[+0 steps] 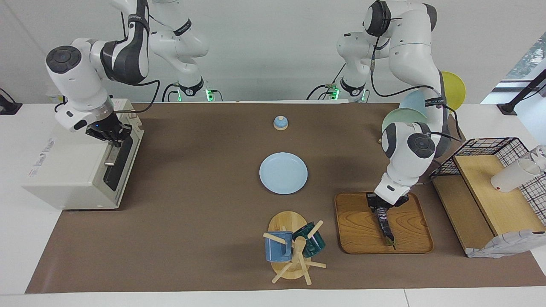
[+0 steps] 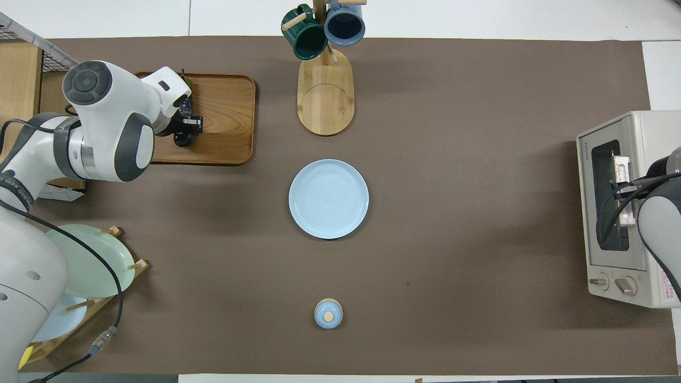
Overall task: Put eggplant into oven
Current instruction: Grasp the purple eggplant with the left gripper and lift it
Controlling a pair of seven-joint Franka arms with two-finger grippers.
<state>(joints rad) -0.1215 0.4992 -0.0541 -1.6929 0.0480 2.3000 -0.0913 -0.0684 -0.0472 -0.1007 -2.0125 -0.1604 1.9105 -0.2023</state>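
Currently the left arm is folded low over the wooden tray (image 1: 362, 226) at its own end of the table (image 1: 192, 238), wrist pitched steeply down. Left gripper (image 1: 381, 212) sits at the nearer end of the eggplant (image 1: 386, 230), fingers clamped on it. The eggplant lies lengthwise on the tray, stem tip pointing away from the robots; whether its far end is lifted off the wood I cannot tell. From overhead the arm's wrist hides most of it, and only the gripper (image 2: 183, 125) and the stem end show over the tray (image 2: 223, 122).

Right arm is bent over the oven (image 1: 72, 170) at the other end of the table. Right gripper (image 1: 111, 137) is down at the bar handle (image 1: 111, 155) on the door; its fingers appear closed on the handle. The oven (image 2: 617, 213) door looks shut, glass facing the table's middle.

Between the two stands a blue plate (image 1: 283, 172), with a small blue lidded jar (image 1: 280, 123) nearer the robots and a mug rack (image 1: 290, 247) farther out.
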